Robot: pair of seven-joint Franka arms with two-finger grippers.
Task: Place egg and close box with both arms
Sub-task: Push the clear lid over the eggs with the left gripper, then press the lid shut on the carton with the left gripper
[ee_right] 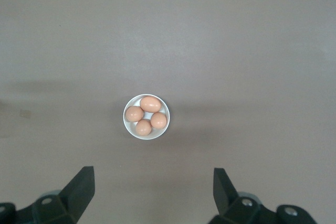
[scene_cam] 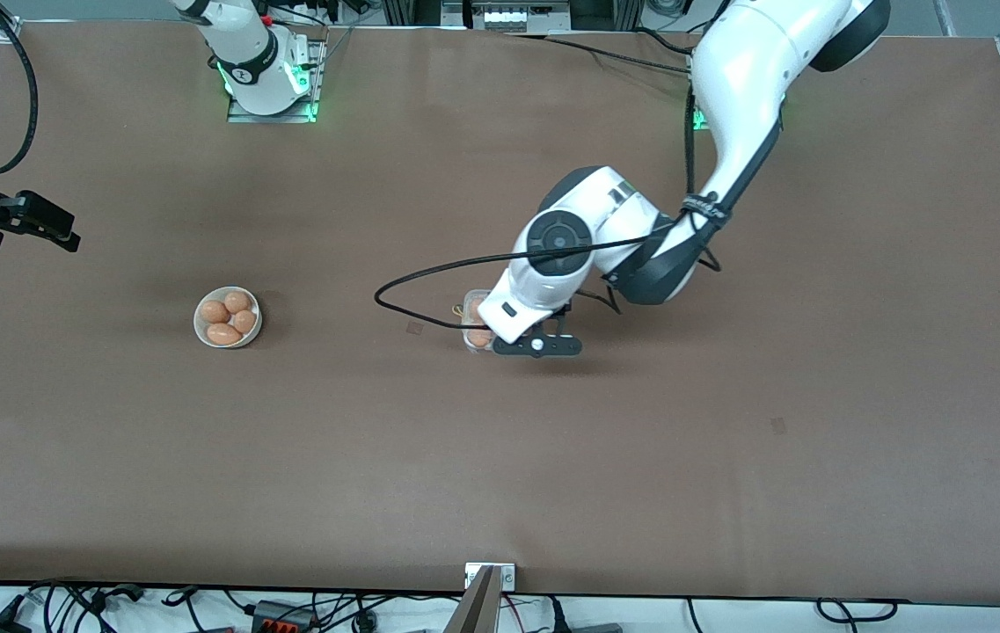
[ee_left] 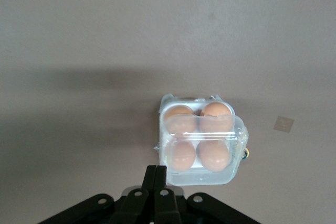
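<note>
1. You have a brown table (scene_cam: 728, 492) filling nearly the whole front view.
2. A white bowl (scene_cam: 200, 326) holding four tan eggs sits on it, left of centre in the frame.
3. The clear box (scene_cam: 470, 303), lid partly raised over four eggs, rests near the frame's centre.

Left gripper (ee_left: 156, 174) hangs low, jaws together; right gripper (ee_right: 152, 192) waits, jaws spread.
</note>
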